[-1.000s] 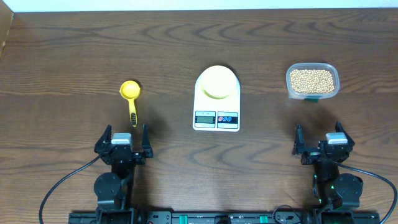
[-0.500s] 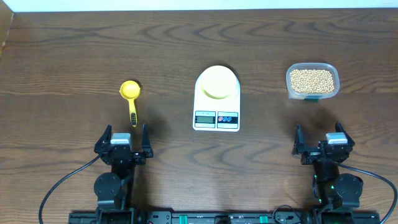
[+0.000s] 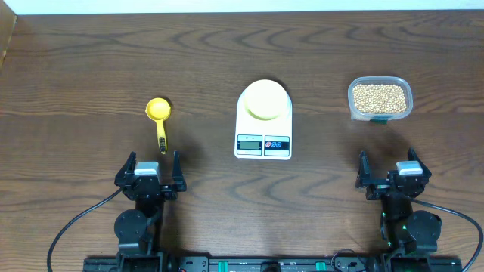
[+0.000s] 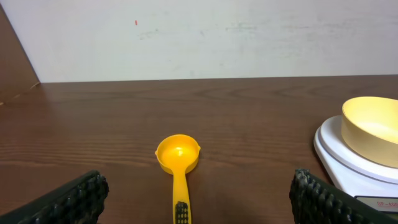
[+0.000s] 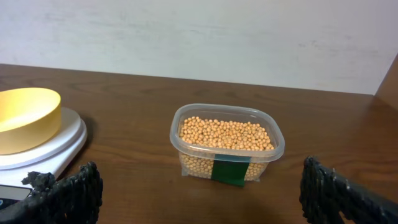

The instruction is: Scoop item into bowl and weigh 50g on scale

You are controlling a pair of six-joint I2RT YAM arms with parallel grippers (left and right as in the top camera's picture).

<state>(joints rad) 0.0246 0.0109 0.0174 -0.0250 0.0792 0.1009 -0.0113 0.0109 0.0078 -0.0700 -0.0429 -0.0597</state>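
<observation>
Tan beans [image 3: 380,98] fill a clear plastic tub [image 3: 405,85] at the right; the beans [image 5: 227,132] also show in the right wrist view. The pale yellow bowl [image 3: 264,100] stands on the white scale [image 3: 262,142] at the table's middle; the bowl [image 4: 373,127] looks empty in the left wrist view. A yellow scoop [image 3: 159,119] lies left of the scale, handle toward me. My left gripper [image 3: 148,168] is open and empty just in front of the scoop's handle [image 4: 180,205]. My right gripper [image 3: 388,171] is open and empty, in front of the tub.
The dark wooden table [image 3: 91,60] runs to a white wall at the back. A wooden panel stands at the far left edge [image 4: 15,53].
</observation>
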